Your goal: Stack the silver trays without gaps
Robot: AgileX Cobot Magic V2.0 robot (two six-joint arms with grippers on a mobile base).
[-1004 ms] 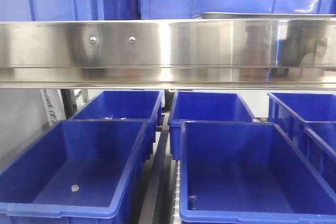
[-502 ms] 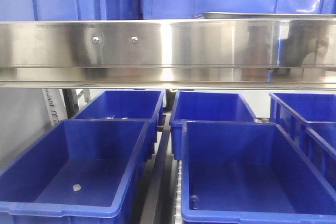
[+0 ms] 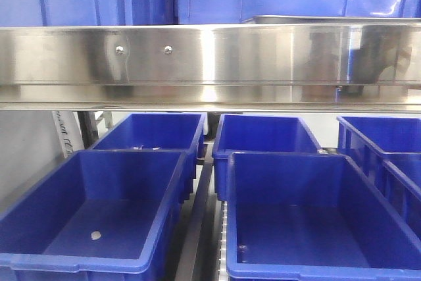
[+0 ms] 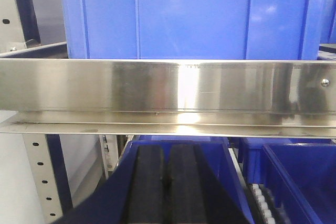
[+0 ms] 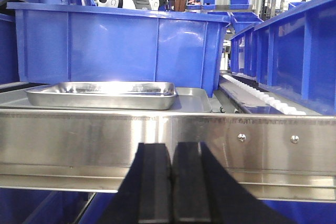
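Closest to the right wrist camera, the right gripper [image 5: 171, 182] sits low in the frame with its two black fingers [image 5: 154, 182] pressed together and nothing between them. Just beyond it runs the broad steel band [image 5: 220, 142] of the shelf front, two screw heads showing on its right half. On the shelf above that band lie the silver trays [image 5: 102, 94]: one tray rests inside a wider one whose flat rim [image 5: 195, 100] pokes out to the right (whether they sit flush cannot be told from this angle). Behind the trays stands a large blue bin [image 5: 115, 45], with more blue bins [image 5: 286, 51] lined up along a roller track [image 5: 257, 95] to the right. Far back, shelving and another machine are visible but too small to read.

At the left wrist camera, the left gripper [image 4: 168, 184] likewise shows its black fingers [image 4: 149, 184] closed against each other, empty, below the same kind of steel band [image 4: 168, 85]. A blue bin [image 4: 189, 17] stands on the shelf above it, and a perforated upright post [image 4: 39, 174] rises at the left.

From the front camera, neither gripper appears. Open blue bins [image 3: 99, 212] fill the lower level, a small pale object [image 3: 96, 234] lying in the nearest left one. Above the steel band [image 3: 210, 57], the trays show only as a thin silver strip [image 3: 329, 19] at upper right.
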